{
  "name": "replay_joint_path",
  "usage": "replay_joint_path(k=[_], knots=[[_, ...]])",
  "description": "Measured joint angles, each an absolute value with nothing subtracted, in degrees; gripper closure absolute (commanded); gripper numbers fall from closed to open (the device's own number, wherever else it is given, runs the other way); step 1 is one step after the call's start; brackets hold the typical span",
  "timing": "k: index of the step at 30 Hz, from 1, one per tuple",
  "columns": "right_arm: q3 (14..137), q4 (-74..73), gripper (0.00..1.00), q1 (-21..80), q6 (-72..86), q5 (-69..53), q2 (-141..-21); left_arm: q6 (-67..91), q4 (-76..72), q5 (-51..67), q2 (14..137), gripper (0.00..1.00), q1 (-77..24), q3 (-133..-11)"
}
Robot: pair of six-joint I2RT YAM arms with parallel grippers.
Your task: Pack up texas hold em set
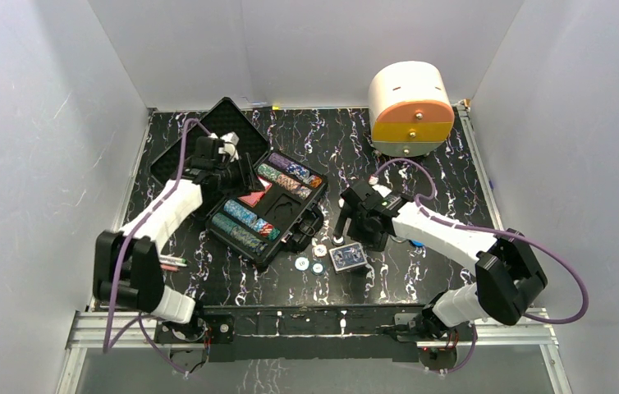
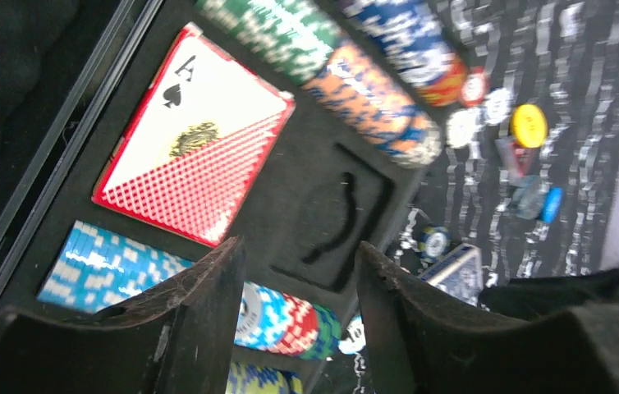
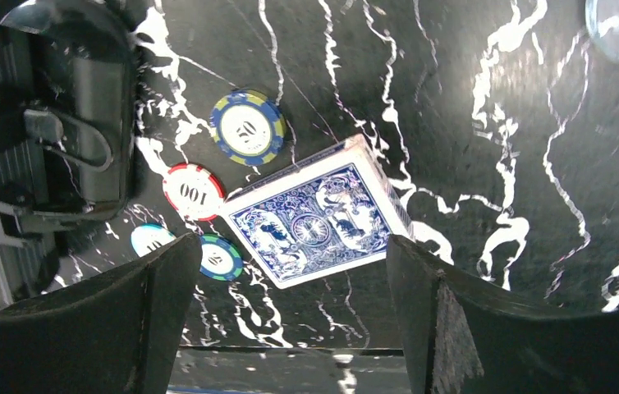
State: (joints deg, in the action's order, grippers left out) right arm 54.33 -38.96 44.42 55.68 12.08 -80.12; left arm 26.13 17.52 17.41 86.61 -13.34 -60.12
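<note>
Leftmost, two pens (image 1: 173,263) are noted on the table (image 1: 331,139) beside the left arm. The black case (image 1: 281,209) lies left of centre, with its lid (image 1: 199,139) laid open on the far-left side. Rows of chips (image 1: 240,223) and a red deck (image 2: 195,139) are seated in the foam; one slot (image 2: 335,217) is unfilled. The left jaws are held apart above the case, nothing gripped. Loose chips (image 3: 247,127) and the blue deck (image 3: 323,222) lie on the table just right of the case. The right jaws are spread wide over that deck, nothing gripped. A white-and-orange drawer box (image 1: 411,107) stands at far right.
</note>
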Motion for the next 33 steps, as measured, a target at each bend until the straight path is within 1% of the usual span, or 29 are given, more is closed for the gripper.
replay_joint_path(k=[4,9,12,14,16,19,24,29,32,33], knots=[[52.4,-40.29,0.07,44.73,67.79,11.81,-80.09,26.17,17.06,18.04,76.05,0.36,-13.37,-59.44],[50.76,-43.22,0.08,45.1,84.38,11.9,-80.07,26.5,15.84,18.7,61.8,0.26,-13.37,-57.65],[50.92,-44.18,0.07,45.12,91.22,12.21,-80.38,26.61,16.64,18.94,57.49,0.23,-13.37,-56.58],[51.9,-45.19,0.07,45.12,94.76,12.71,-81.97,26.41,17.67,18.92,56.66,0.22,-13.52,-56.47],[53.21,-45.47,0.12,45.12,97.23,12.97,-84.38,25.91,18.92,18.74,56.55,0.21,-13.98,-56.47],[54.76,-45.52,0.14,45.12,100.16,12.6,-88.42,24.16,21.02,17.37,56.51,0.2,-15.09,-56.47],[55.86,-46.74,0.18,45.01,102.39,11.55,-89.93,19.27,24.27,12.73,56.53,0.19,-18.33,-56.82],[55.86,-47.05,0.17,44.97,103.48,10.87,-90.06,17.06,24.97,10.59,56.8,0.19,-19.84,-57.08],[55.94,-47.37,0.15,44.97,103.7,10.81,-90.04,16.67,24.99,9.8,56.95,0.19,-19.86,-57.08],[56.01,-47.62,0.13,44.97,103.81,10.83,-90.02,16.62,24.97,9.63,56.95,0.19,-19.86,-57.08]])
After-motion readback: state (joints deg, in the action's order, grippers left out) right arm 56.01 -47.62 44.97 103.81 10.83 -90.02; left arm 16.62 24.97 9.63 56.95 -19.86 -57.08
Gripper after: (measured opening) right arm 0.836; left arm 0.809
